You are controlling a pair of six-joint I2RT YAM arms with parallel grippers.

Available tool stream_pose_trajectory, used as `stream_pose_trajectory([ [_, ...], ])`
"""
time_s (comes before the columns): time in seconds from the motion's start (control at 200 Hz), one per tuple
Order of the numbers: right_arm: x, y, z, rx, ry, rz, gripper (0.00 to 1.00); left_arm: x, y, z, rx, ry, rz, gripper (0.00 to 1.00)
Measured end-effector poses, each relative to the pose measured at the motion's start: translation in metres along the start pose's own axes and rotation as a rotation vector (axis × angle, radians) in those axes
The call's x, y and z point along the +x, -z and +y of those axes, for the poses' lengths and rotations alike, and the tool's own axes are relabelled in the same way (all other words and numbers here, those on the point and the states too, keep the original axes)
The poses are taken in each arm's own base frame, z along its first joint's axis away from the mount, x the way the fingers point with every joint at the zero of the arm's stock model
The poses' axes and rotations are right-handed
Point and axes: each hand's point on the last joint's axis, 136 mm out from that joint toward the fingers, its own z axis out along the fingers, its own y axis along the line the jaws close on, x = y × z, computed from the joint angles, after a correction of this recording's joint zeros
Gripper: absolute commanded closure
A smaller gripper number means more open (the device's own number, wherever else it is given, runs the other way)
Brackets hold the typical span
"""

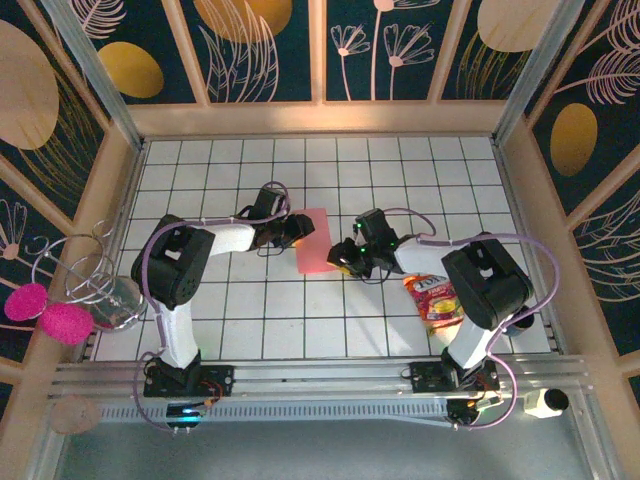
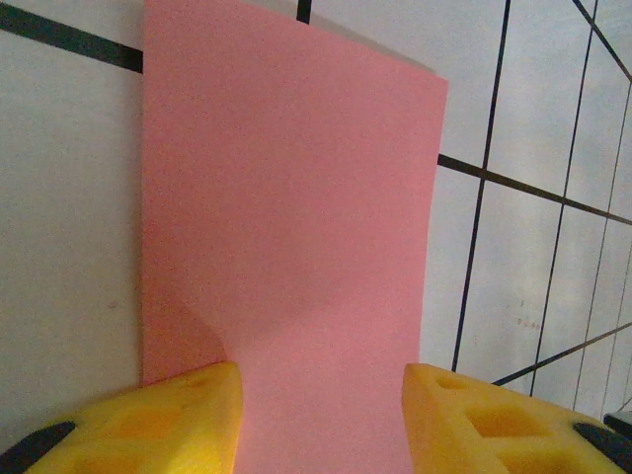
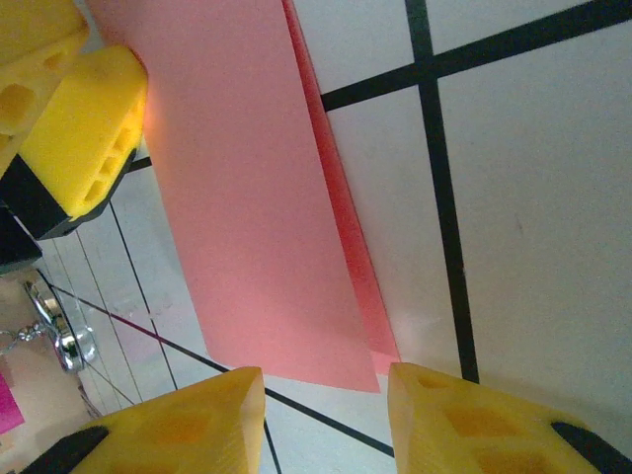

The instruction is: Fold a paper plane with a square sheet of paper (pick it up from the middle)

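The salmon-pink sheet of paper (image 1: 314,240) lies on the tiled table, folded in half into a narrow rectangle. In the right wrist view the paper (image 3: 247,197) shows two layers, the upper one slightly offset from the lower edge. A finished paper plane is out of view. My left gripper (image 1: 292,233) is at the sheet's left side, open. Its yellow fingers (image 2: 178,415) straddle the middle of the paper (image 2: 296,217), which bulges up slightly between them. My right gripper (image 1: 346,256) is open just off the sheet's near right corner, with bare table between its fingers (image 3: 464,415).
A red and yellow snack packet (image 1: 432,298) lies beside the right arm. A wire rack (image 1: 95,275) and pink pompoms (image 1: 45,310) sit inside the left wall. The left gripper's yellow finger (image 3: 84,138) shows at the top left of the right wrist view.
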Motion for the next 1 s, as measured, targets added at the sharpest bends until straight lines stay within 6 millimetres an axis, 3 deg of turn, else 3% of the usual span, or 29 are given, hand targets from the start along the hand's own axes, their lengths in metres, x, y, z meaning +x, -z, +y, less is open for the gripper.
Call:
stream_pose_trajectory([
  [0.285, -0.001, -0.007, -0.001, -0.002, 0.01, 0.015, 0.64, 0.0, 0.0, 0.0, 0.001, 0.0, 0.002, 0.53],
  [0.571, -0.005, -0.007, 0.013, -0.063, 0.038, 0.002, 0.67, 0.0, 0.0, 0.0, 0.002, -0.001, 0.001, 0.53],
  [1.001, -0.005, -0.007, 0.015, -0.107, 0.009, -0.005, 0.76, 0.001, 0.0, 0.0, 0.005, -0.001, 0.0, 0.53],
])
